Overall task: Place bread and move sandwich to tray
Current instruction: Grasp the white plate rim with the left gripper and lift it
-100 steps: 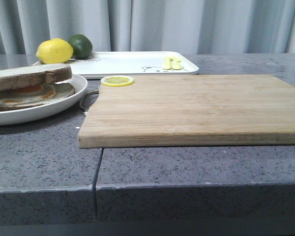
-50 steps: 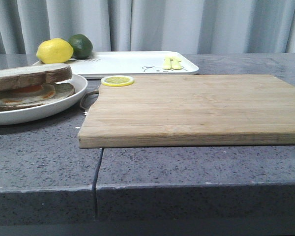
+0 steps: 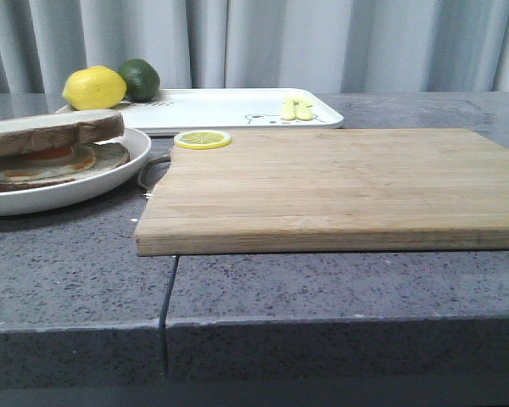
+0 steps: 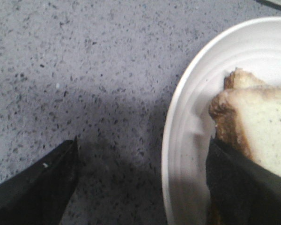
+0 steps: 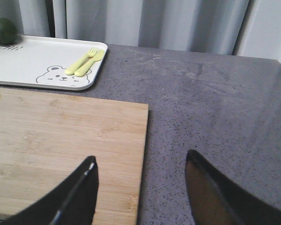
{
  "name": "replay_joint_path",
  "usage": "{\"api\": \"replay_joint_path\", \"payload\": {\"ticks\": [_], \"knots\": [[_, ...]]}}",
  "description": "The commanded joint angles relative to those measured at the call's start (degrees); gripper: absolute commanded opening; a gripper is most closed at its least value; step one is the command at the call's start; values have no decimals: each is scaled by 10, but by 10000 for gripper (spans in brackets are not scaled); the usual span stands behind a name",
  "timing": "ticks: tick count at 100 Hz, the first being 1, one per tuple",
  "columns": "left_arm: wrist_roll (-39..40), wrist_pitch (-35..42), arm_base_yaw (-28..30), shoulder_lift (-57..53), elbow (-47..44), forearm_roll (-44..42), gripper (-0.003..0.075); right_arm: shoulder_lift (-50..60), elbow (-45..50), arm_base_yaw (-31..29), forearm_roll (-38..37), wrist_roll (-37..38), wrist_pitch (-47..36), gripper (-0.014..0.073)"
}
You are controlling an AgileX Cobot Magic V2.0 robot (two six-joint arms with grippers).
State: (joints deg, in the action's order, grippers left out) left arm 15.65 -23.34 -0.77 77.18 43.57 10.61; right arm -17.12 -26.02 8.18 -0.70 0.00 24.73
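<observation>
Nothing has shifted since the earlier front pictures. Nearest on the grey bench (image 3: 76, 280) lies the wooden cutting board (image 3: 331, 186). To its left sits the white plate (image 3: 110, 182) bearing the sandwich (image 3: 55, 148), the bread (image 3: 51, 131) on top of the egg. A lemon slice (image 3: 202, 139) rests on the board's far corner. Behind stands the tray (image 3: 220, 108) with yellow cutlery (image 3: 297, 108), a lemon (image 3: 94, 88) and an avocado (image 3: 140, 78) at its left end. The left pincer (image 4: 140, 187) gapes wide, one finger over the plate beside the bread; the right pincer (image 5: 140, 197) hangs open above the board's edge.
</observation>
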Motion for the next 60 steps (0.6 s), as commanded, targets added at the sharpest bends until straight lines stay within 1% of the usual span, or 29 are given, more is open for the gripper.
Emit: {"api": "replay_joint_path", "payload": {"ticks": [1,21,30,35,44,46,51,56,58,60], "knots": [[5,-2,2,1,10,9,525,-4,-14,-2,-7,0,-43,427],[5,-4,2,2,10,9,522,-4,-14,-2,-7,0,-43,427],[5,-4,2,2,10,9,491,-4,-14,-2,-7,0,-43,427],[5,-5,2,2,10,9,456,-4,-14,-2,-7,0,-43,427],[5,-5,2,2,10,9,369,-4,-14,-2,-7,0,-43,427],[5,-5,2,2,10,9,339,-4,-14,-2,-7,0,-43,427],[5,-5,2,2,10,10,292,-4,-14,-2,-7,0,-43,427],[5,-5,2,2,10,10,218,-4,-14,-2,-7,0,-43,427],[5,-5,2,2,10,10,211,-4,-14,-2,-7,0,-43,427],[5,-5,2,2,10,10,178,-4,-14,-2,-7,0,-43,427]]}}
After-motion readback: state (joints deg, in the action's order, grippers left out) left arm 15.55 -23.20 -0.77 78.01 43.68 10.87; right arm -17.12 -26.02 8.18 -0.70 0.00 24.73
